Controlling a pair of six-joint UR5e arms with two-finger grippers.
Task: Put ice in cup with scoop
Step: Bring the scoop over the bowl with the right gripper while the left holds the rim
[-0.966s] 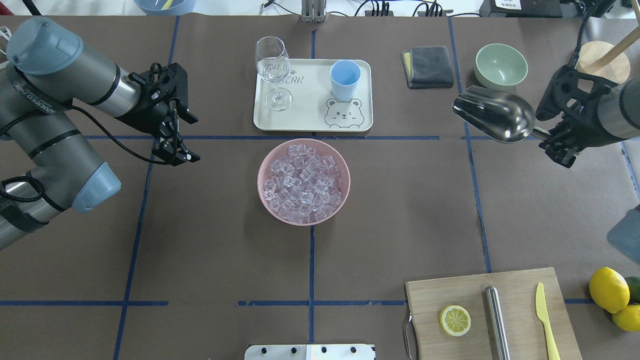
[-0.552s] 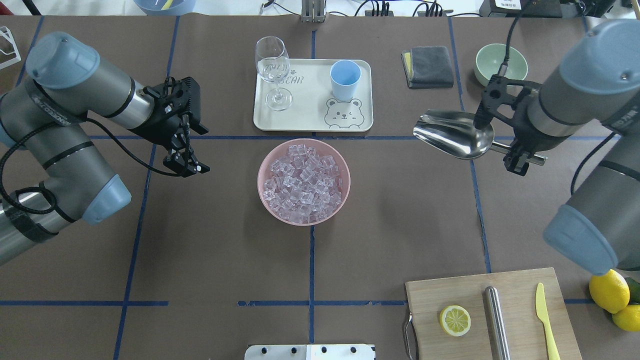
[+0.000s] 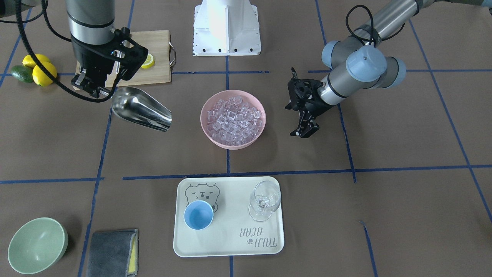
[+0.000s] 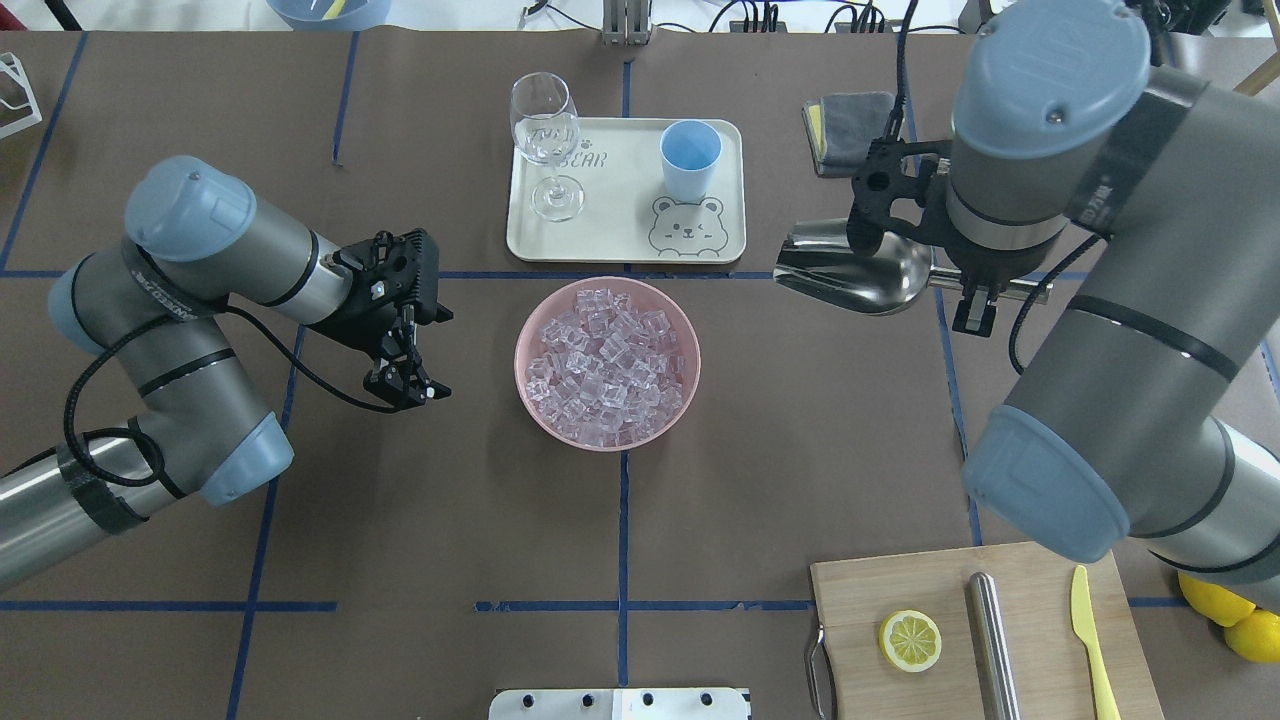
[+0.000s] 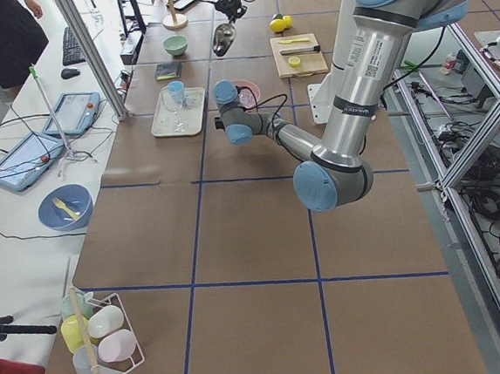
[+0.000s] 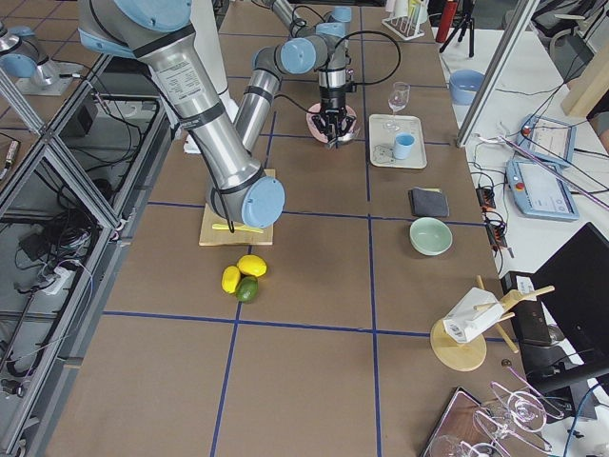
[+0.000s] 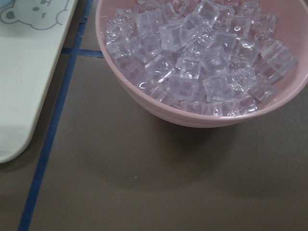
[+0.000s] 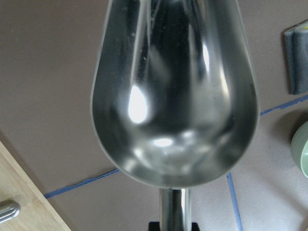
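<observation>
Clear ice (image 4: 607, 362) cubes fill a pink bowl (image 4: 530, 400) at the table's middle, and they show close up in the left wrist view as ice (image 7: 202, 53). The light-blue cup (image 4: 690, 158) stands upright and empty on a cream tray (image 4: 620, 245) behind the bowl. My right gripper (image 4: 985, 292) is shut on the rod handle of the silver scoop (image 4: 855, 270), which hangs empty right of the bowl, mouth toward it. The right wrist view shows the scoop (image 8: 173, 96) with a bare trough. My left gripper (image 4: 405, 385) hovers open just left of the bowl, holding nothing.
A wine glass (image 4: 545, 140) shares the tray. A grey cloth (image 4: 845, 125) and a pale green bowl (image 3: 36, 244) lie at the back right. A cutting board (image 4: 900, 580) near the front right holds a lemon half (image 4: 910, 640), a steel cylinder (image 4: 993, 640) and a yellow knife (image 4: 1090, 640).
My right arm has swung the scoop left, toward the bowl. My left arm has come down and right, closer to the bowl's left side.
</observation>
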